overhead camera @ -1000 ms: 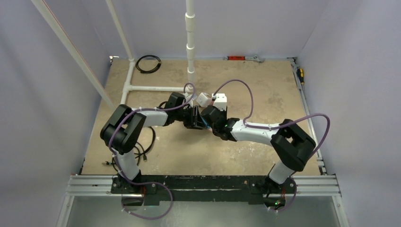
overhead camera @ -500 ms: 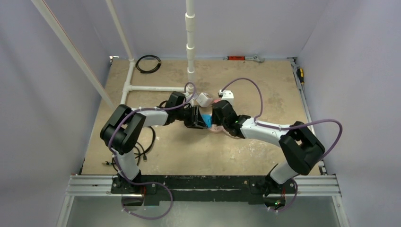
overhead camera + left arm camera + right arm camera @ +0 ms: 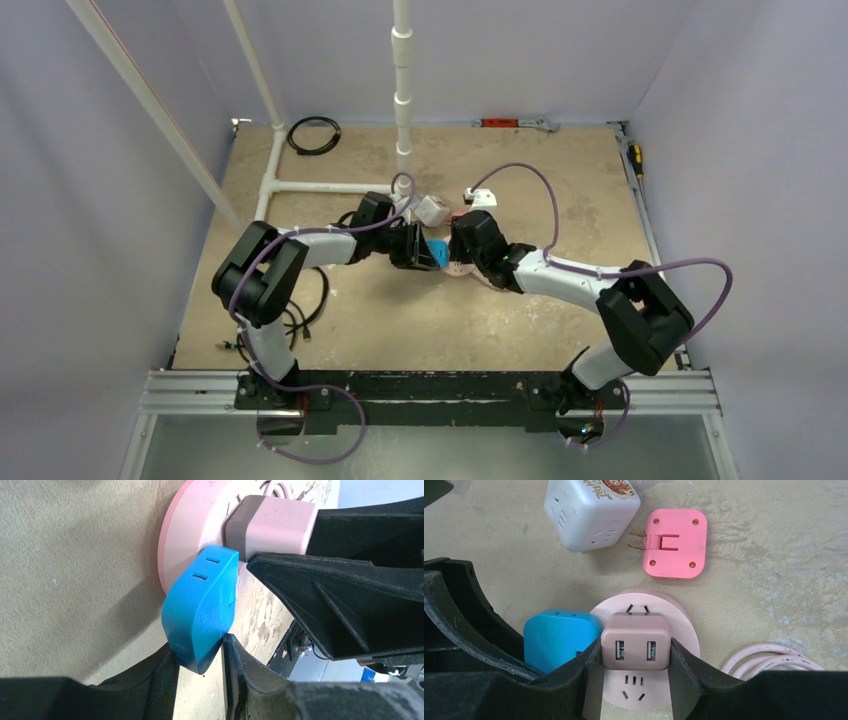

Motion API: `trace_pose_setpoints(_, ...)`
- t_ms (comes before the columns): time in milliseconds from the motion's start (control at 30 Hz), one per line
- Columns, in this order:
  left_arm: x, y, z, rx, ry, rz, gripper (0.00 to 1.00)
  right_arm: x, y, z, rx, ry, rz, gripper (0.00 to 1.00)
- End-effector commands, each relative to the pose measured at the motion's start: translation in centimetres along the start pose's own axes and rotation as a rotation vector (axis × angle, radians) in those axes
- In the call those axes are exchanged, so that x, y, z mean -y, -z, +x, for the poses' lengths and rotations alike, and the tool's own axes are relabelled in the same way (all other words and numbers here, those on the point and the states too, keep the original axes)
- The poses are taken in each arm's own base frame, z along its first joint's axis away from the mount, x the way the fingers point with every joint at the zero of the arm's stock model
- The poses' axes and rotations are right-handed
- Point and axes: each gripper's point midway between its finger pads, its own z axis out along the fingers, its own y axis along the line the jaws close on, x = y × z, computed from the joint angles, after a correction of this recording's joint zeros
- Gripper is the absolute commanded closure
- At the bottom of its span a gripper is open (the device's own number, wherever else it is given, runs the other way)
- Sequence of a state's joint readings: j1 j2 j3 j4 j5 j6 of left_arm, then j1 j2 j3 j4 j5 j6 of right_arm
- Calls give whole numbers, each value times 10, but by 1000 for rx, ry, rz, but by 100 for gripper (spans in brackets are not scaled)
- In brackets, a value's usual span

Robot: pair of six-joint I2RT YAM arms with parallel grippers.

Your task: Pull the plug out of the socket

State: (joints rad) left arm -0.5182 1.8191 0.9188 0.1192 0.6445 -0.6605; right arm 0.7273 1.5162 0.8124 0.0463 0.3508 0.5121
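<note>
Right gripper (image 3: 635,667) fingers clamped on square pink USB plug (image 3: 635,637), plug seated on round pale-pink socket (image 3: 683,629), left gripper (image 3: 199,655) fingers pinching blue adapter (image 3: 201,600) at socket's edge, pink cord (image 3: 769,652) beside.

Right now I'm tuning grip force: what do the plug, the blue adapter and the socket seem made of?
The plug: probably moulded plastic, matte dusty pink, no glare on its rounded edges. The blue adapter: plastic, satin, raised moulded lettering. The socket: smooth pale-pink plastic, likely; faint sheen along its rim.
</note>
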Motion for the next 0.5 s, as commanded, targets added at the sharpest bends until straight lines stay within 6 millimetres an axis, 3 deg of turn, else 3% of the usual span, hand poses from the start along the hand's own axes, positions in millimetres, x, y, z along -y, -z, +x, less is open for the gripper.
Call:
trace_pose_setpoints(0,-41,1,-4,38,-26,-177,77,2,11,-11,75,37,95,100)
trace_pose_setpoints(200,-41,2,-6,43,-34,-185,77,-13,24,-5,112,133,222,100)
trace_pose_setpoints(467,-41,3,-7,46,-40,-189,77,-34,22,-7,89,114,109,100)
